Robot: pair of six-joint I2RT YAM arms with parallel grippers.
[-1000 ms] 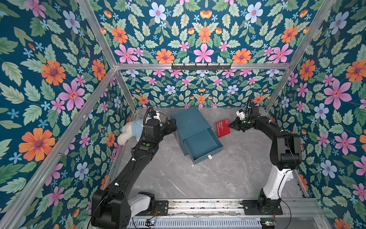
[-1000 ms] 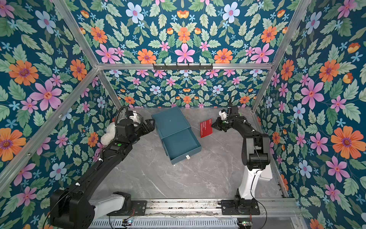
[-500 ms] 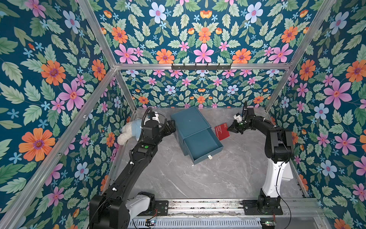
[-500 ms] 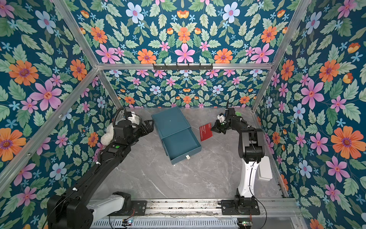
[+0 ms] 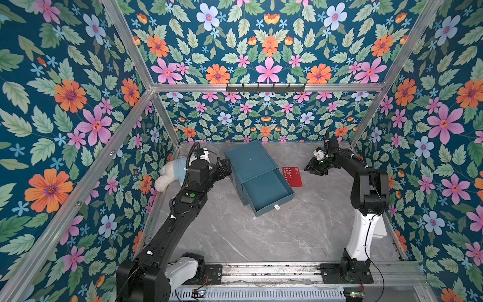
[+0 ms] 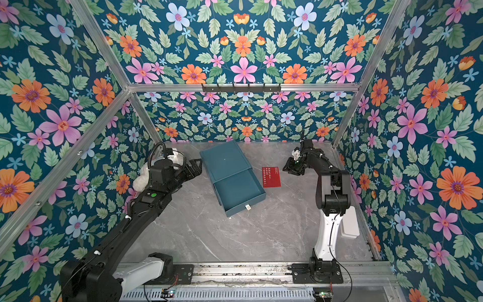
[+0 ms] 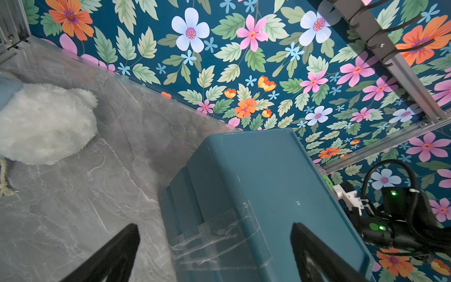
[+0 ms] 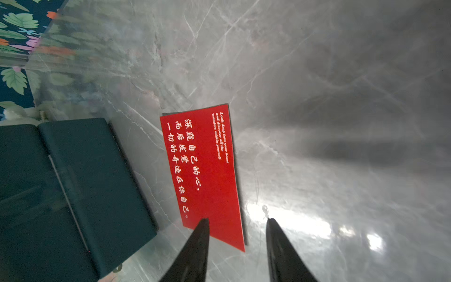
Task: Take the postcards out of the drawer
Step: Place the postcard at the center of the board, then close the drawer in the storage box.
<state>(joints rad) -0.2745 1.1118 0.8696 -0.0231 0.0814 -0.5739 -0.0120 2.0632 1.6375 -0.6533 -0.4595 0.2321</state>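
Top views, both: teal cabinet (image 5: 249,160) sits at frame centre on the marble tabletop (image 5: 261,235), turned at an angle. Its drawer (image 5: 266,193) is pulled out toward lower right of the frame. One red postcard (image 5: 292,177) lies flat on the tabletop just right of the cabinet, outside the drawer, between it and the right gripper (image 5: 313,171). Right gripper hangs near the card's right edge and apart from it; jaw gap too small to judge at this size. Left gripper (image 5: 226,168) is at the cabinet's left side. White and blue plush toy (image 5: 170,174) lies against the left wall, behind the left arm.

Left wrist view: left gripper (image 7: 214,225) has its jaws spread wide, one finger high over the tabletop and one over the cabinet's top face. Nothing is gripped. Cannot tell whether either finger touches the cabinet. Clear tape (image 7: 219,234) crosses the cabinet's corner. Plush toy at left edge of frame.

Right wrist view: red postcard at frame centre, white lettering face up, flat on the marble, with a strip of bare tabletop between it and the cabinet. Right gripper (image 8: 237,219) has its jaws partly apart, nothing between them. One fingertip (image 8: 203,227) overlaps the card's near corner in the picture; contact cannot be judged.
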